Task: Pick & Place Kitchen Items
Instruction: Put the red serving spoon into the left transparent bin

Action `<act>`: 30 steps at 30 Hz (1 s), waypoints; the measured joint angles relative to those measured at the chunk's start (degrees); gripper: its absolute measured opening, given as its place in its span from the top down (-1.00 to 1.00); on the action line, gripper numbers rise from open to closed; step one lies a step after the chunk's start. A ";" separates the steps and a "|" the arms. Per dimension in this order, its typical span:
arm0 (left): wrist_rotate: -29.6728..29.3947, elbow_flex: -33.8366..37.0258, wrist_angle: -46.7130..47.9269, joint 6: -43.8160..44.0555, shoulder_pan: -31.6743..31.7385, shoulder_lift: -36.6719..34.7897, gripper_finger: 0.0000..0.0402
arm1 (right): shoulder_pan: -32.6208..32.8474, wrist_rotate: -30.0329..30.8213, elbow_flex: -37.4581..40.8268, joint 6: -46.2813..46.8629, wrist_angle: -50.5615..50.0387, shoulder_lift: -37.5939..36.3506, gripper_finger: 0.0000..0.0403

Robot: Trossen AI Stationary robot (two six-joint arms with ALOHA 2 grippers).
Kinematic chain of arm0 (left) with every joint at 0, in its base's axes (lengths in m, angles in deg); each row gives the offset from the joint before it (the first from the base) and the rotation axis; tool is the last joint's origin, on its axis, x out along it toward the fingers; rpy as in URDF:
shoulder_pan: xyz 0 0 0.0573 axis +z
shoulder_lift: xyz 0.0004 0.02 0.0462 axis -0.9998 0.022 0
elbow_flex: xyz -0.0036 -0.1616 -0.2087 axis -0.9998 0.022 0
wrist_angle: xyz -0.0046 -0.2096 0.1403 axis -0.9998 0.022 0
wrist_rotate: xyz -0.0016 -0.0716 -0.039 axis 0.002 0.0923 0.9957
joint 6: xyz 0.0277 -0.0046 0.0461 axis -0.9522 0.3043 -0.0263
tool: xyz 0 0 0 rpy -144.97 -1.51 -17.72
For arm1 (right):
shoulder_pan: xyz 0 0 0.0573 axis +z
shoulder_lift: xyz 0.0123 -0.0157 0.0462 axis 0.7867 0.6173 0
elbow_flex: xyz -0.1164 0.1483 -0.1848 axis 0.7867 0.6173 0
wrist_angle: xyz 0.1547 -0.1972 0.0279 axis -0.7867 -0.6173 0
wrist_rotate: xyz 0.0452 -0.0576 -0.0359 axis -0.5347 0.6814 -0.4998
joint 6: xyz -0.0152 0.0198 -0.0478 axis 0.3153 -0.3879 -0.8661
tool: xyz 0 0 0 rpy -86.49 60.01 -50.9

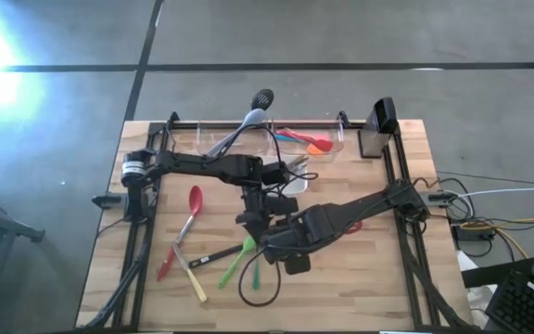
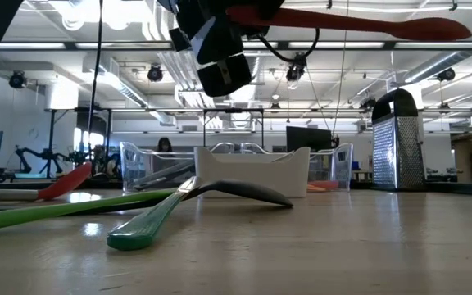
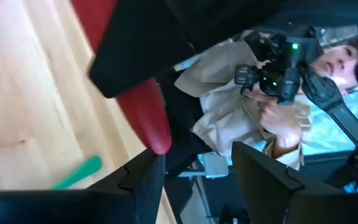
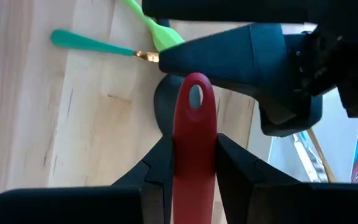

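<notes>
My right gripper (image 4: 194, 142) is shut on a red long-handled utensil (image 2: 342, 24), held high above the table's middle. My left gripper (image 3: 196, 155) is open close in front of it, over the table's middle (image 1: 253, 215). The rounded end of the red handle (image 3: 149, 118) shows just beside one of the left gripper's fingers, and I cannot tell whether they touch. On the table lie a red spoon (image 1: 193, 206), green utensils (image 1: 241, 258), and black, yellow and red handles (image 1: 193, 269). My right gripper pinches the red utensil's handle (image 4: 194, 124) between its two fingers, just behind the free end with the hang hole (image 4: 195, 95). The fingers point mostly down, across the handle. The utensil is lifted clear of the table and lies about level, its broad end (image 2: 445, 31) pointing back under the arm.
A clear bin (image 1: 267, 139) at the far edge holds several utensils, and a black slotted spoon (image 1: 262, 97) sticks out of it. A white dish (image 2: 252, 168) and a metal grater (image 2: 396, 139) stand near it. A black loop (image 1: 260, 289) of cable hangs from my right arm near the front. A person (image 3: 253, 118) is at the near side of the table.
</notes>
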 joint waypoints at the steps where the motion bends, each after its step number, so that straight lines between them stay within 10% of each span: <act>1: -0.73 0.00 -0.63 0.92 0.14 0.00 0.05 | -0.02 -0.13 -0.04 -0.04 -0.01 0.00 0.63; 30: -10.49 0.00 -10.06 4.59 0.25 -0.04 0.05 | -0.04 -3.41 -0.82 -0.41 -2.55 -0.31 0.63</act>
